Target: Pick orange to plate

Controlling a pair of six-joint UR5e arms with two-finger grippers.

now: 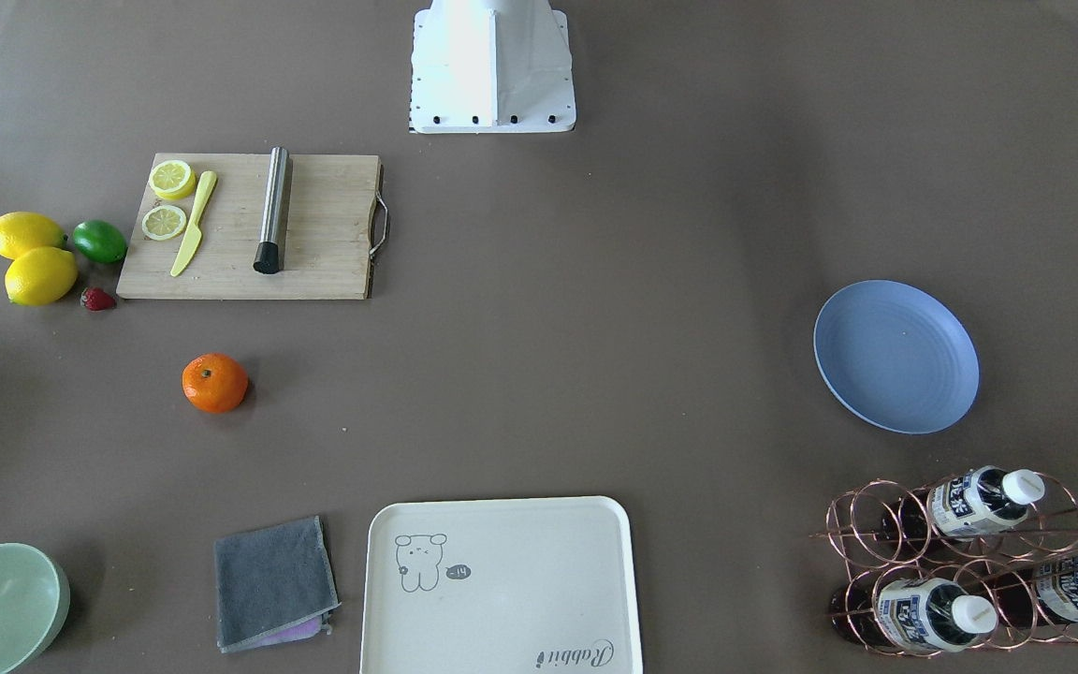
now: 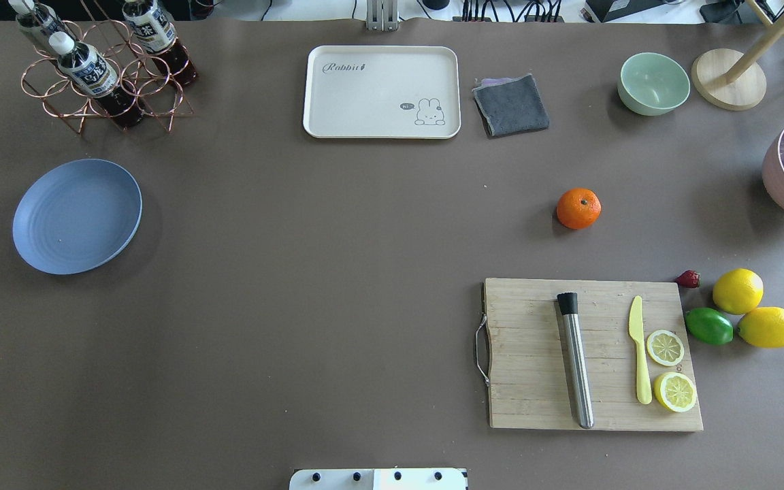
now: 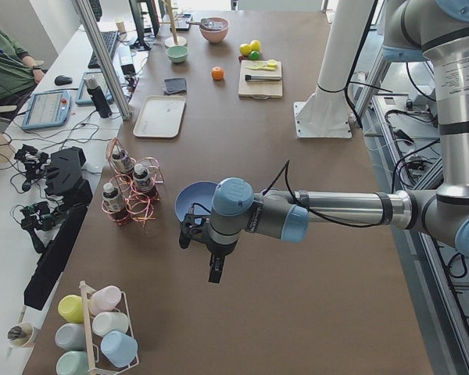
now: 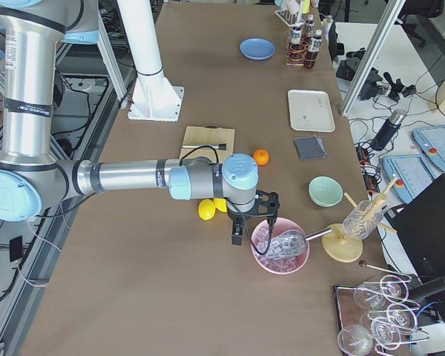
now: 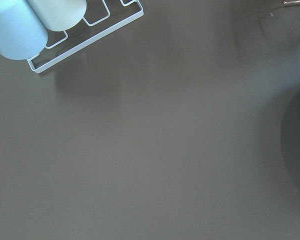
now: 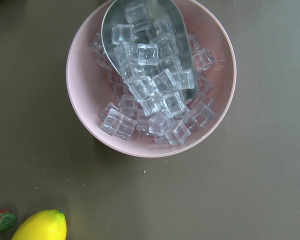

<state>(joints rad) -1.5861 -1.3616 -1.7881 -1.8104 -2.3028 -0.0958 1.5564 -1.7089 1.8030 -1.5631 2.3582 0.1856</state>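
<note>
The orange (image 1: 214, 383) (image 2: 578, 208) lies alone on the brown table, between the cutting board and the grey cloth. The periwinkle plate (image 1: 895, 357) (image 2: 77, 216) rests bare on the table's other half, beside the bottle rack. My left gripper (image 3: 207, 256) hangs over the table near the plate (image 3: 189, 199); it appears only in the left side view, and it is open. My right gripper (image 4: 246, 228) hangs above the pink ice bowl, far from the orange (image 4: 261, 156); it appears only in the right side view, and it is open too.
A cutting board (image 2: 593, 354) holds a steel rod, a yellow knife and lemon slices. Two lemons, a lime (image 2: 708, 326) and a strawberry lie beside it. Also here: cream tray (image 2: 382, 92), grey cloth (image 2: 511, 104), green bowl (image 2: 653, 83), pink ice bowl (image 6: 150, 80), copper bottle rack (image 2: 103, 68).
</note>
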